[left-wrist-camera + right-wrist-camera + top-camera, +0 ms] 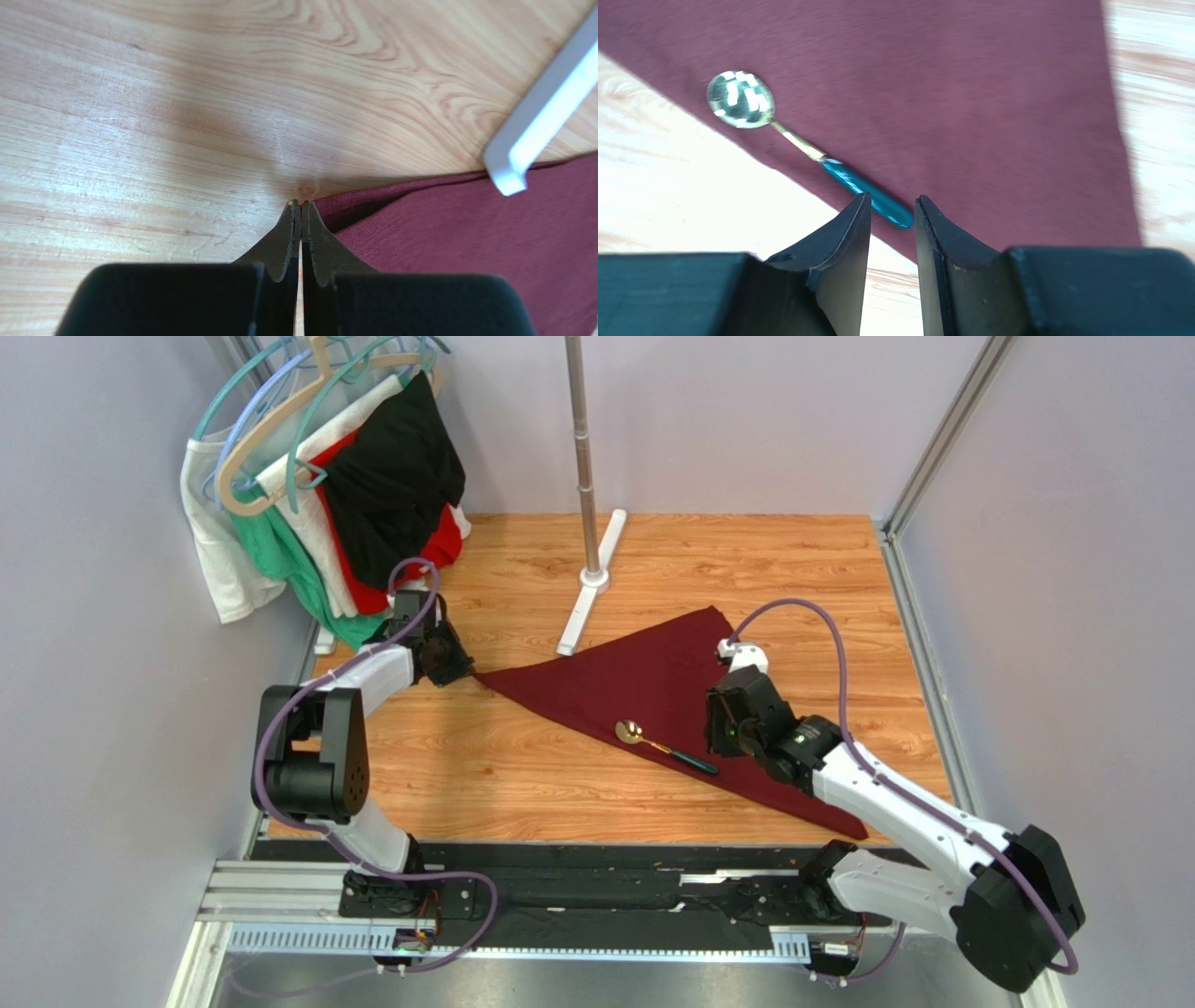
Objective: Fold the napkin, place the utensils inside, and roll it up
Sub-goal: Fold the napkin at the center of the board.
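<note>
Jaws on the left gripper (pixel 300 204) are pressed fully together at the napkin's left tip, though whether cloth is caught between them cannot be told. Those on the right gripper (pixel 891 199) are held partly apart and empty, poised over the dark end of the spoon's handle. On the table (pixel 477 777) the napkin (pixel 659 679) is laid out folded into a long triangle, its long near edge running from the left tip, at the left gripper, down to the right tip. The spoon (pixel 665 745) is set on the cloth just inside that edge, bowl to the left and handle to the right. Folding and placing are judged done, so wrapping and rolling are taken to be the step in hand. For this to go well, the left tip should be confirmed as truly pinched before it is lifted. If only wood is touched, the grip should be retaken a little further onto the cloth. The tip is best carried low and across over the spoon, so that the cloth is laid onto itself rather than dragged and the spoon is not shifted. The spoon may need steadying by the right gripper, and this should be done gently, since the smooth handle is likely to skid. The white foot (pixel 540 119) beside the cloth should be cleared.
</note>
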{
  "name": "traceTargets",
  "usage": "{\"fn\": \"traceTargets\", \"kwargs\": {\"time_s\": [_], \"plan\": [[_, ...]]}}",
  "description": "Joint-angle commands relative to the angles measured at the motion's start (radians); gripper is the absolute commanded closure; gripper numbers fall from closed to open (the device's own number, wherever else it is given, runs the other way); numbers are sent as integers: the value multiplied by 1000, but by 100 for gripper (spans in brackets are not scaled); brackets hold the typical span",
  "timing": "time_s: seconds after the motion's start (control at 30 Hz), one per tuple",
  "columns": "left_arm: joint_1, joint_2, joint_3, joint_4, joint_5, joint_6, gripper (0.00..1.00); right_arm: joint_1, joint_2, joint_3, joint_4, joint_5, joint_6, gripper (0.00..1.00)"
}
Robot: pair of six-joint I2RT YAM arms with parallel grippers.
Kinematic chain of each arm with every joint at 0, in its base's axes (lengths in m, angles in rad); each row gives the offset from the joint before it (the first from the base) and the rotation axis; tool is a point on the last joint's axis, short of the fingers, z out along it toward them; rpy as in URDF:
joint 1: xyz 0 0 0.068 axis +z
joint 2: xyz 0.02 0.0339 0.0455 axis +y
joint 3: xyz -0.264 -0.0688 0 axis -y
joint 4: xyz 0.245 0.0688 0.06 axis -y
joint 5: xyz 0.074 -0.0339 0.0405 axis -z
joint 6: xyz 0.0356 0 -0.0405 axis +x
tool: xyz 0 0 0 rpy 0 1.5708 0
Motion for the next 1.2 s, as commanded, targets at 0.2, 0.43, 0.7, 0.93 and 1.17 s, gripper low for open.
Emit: {"fn": "traceTargets", "kwargs": {"time_s": [0.2,0.43,0.7,0.93,1.17], "plan": [[-6,-129,21,5,35,25,100,54,202,-7,214,-115,80,71],[-20,-178,30,10,84,28,100,58,242,-10,213,-114,82,72],[-108,-209,69,-15,133,43,100,58,195,13,156,-72,105,72],[-222,-202,132,-22,140,15,100,58,140,65,67,-8,116,71],[-352,-176,179,7,135,-31,100,57,87,93,-39,174,166,71]]}}
